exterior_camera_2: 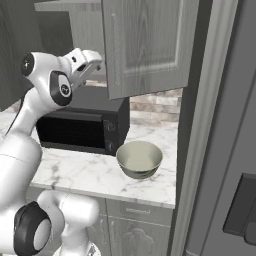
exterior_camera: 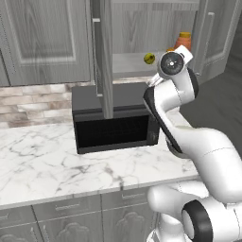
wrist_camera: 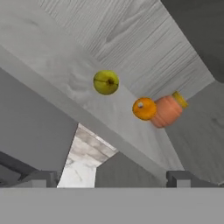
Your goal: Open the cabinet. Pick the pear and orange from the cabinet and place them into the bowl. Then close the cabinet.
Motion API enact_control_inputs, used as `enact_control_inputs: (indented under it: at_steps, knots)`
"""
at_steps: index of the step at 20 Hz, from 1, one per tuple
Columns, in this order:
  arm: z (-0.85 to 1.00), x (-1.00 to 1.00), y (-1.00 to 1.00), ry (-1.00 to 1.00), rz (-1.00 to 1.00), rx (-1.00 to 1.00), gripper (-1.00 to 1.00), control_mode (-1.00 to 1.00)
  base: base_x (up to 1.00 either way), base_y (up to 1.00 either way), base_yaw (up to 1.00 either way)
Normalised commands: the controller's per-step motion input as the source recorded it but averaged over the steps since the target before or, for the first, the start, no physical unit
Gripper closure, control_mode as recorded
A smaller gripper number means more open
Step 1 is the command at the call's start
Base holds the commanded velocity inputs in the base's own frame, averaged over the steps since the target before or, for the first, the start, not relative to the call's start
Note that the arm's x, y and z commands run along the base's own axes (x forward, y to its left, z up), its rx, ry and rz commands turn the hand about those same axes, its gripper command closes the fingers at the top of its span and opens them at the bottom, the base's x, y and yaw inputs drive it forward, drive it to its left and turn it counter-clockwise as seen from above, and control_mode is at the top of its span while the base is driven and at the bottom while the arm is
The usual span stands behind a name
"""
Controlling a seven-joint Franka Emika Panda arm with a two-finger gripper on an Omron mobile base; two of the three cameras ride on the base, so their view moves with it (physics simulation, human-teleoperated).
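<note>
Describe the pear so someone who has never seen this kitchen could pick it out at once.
Look into the open cabinet above the black microwave. On its grey shelf three things sit in a row: the pear, then the orange, then a terracotta jar. The pear is the yellow-green one with a dark spot, standing apart at the row's end.

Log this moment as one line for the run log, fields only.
cabinet: doors open | pear: on shelf | orange: on shelf, beside jar | bowl: empty, on counter | hand: open, facing shelf, holding nothing
</note>
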Motion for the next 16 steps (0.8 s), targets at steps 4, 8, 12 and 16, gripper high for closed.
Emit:
enact_control_inputs:
  at_steps: [4,8,12,16]
  knots:
    - [0.0,0.98,-0.1,0.0,0.0,0.0,-1.0,-1.0,0.0,0.0,0.0]
    - [0.0,0.41,-0.23,0.09,-0.04,0.0,-1.0,-1.0,0.0,0.0,0.0]
    - [0.0,-0.02,-0.53,0.18,-0.18,0.0,-1.0,-1.0,0.0,0.0,0.0]
    - [0.05,-0.33,-0.5,0.11,-0.23,0.0,-1.0,-1.0,0.0,0.0,0.0]
